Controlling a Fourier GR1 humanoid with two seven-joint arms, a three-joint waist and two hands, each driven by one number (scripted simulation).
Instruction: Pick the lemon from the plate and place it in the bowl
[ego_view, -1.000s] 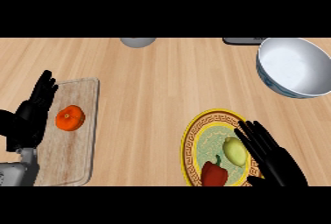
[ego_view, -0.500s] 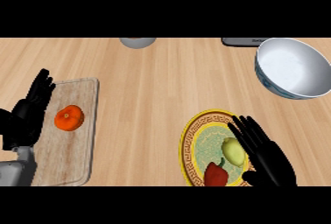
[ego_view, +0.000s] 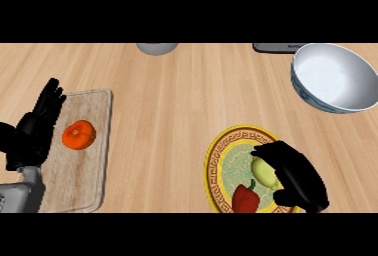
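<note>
On the wooden desk (ego_view: 177, 100), the right hand (ego_view: 295, 175) curls its fingers (ego_view: 267, 151) round the one lemon (ego_view: 264, 171) on the one patterned plate (ego_view: 221, 165), beside one red pepper (ego_view: 245, 198), with one white bowl (ego_view: 332, 77) well beyond, while the left hand (ego_view: 33, 132) rests open beside one orange fruit (ego_view: 79, 135) on one cutting board (ego_view: 88, 165).

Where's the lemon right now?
In the head view the lemon lies on the yellow-rimmed plate at lower right, beside the red pepper, with the right hand curled round it.

Right robot hand (ego_view: 294, 175) fingers curled; left robot hand (ego_view: 35, 131) open.
</note>
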